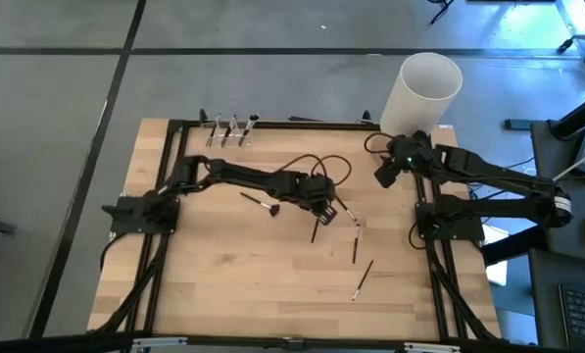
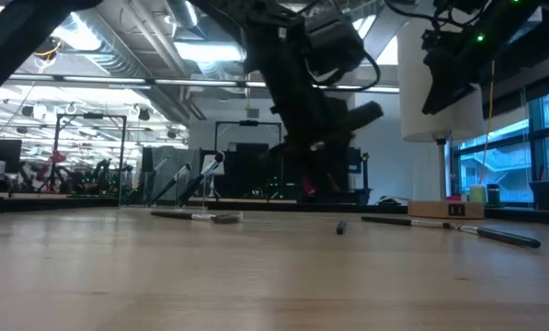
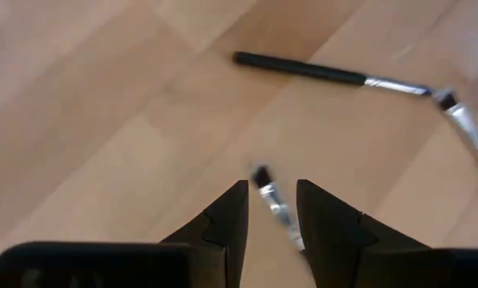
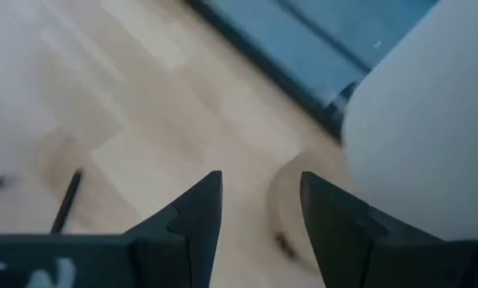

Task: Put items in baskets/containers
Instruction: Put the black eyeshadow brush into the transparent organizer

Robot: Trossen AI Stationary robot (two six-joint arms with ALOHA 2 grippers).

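Pale wooden planks make up the table (image 1: pixel 233 284), set on grey floor in a workshop hall with strip lights. At its far-left edge stand the clear cups (image 1: pixel 229 131), brushes upright in them. Mid-table, the left gripper (image 3: pixel 269 216) straddles a brush (image 3: pixel 272 204) — jaws partly apart, not touching it that I can see. More brushes (image 1: pixel 355 247) lie rightward. Far right, the right gripper (image 4: pixel 259 216) hangs open beside a white cylinder (image 1: pixel 424 90).

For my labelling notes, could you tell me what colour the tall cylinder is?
White; the tall cylinder shows best in the high view.
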